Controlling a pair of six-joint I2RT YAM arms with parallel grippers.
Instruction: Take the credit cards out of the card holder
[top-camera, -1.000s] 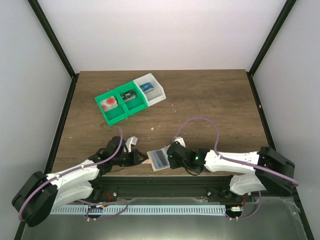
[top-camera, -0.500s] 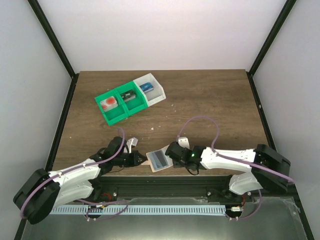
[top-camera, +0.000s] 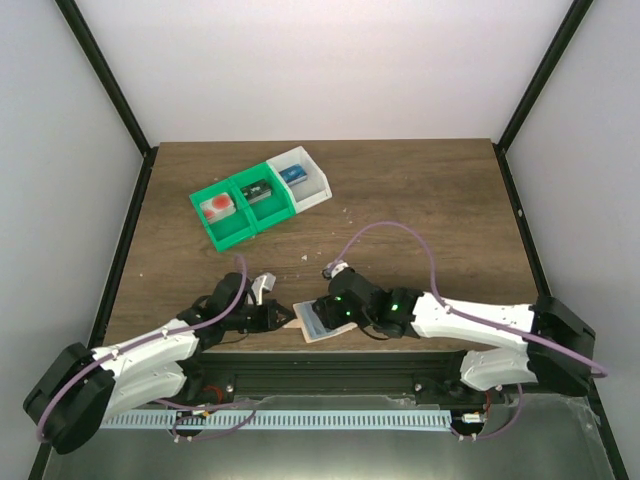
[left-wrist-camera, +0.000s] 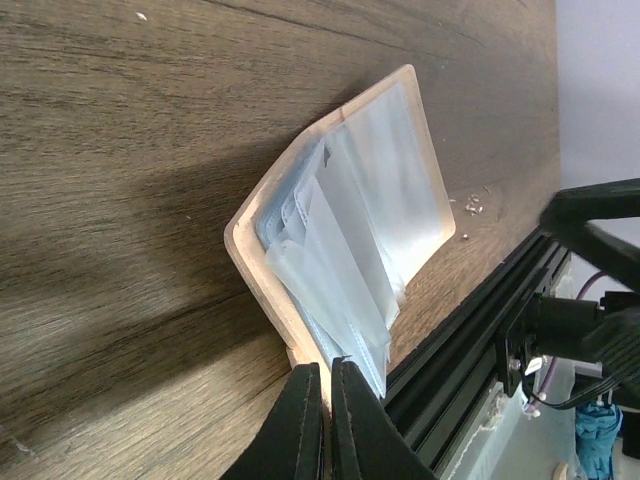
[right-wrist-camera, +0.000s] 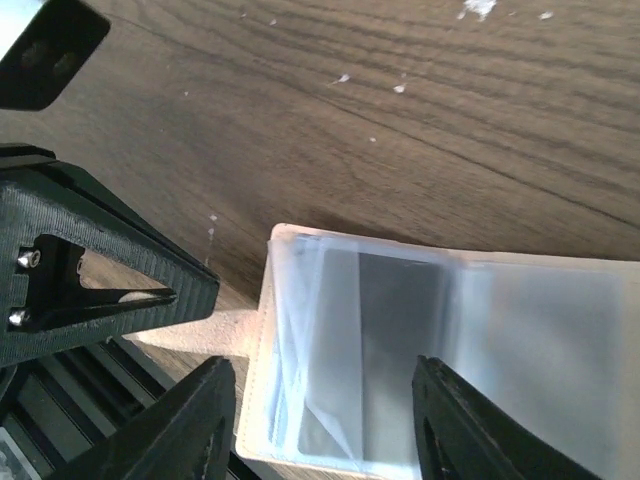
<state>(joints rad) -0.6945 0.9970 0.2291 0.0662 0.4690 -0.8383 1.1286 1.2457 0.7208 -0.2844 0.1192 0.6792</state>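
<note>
At the counter's near edge, between the two grippers: card holder, half open, clear sleeves showing. Left gripper clamped on its tan tab. Right gripper poised over the sleeves, jaws moderately apart, gripping nothing. No credit cards visible inside the sleeves, directly beneath the right gripper. Green and white bins well beyond both.

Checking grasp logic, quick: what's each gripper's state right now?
left gripper: closed, pinching the card holder.
right gripper: open over the card holder, holding nothing.
</note>
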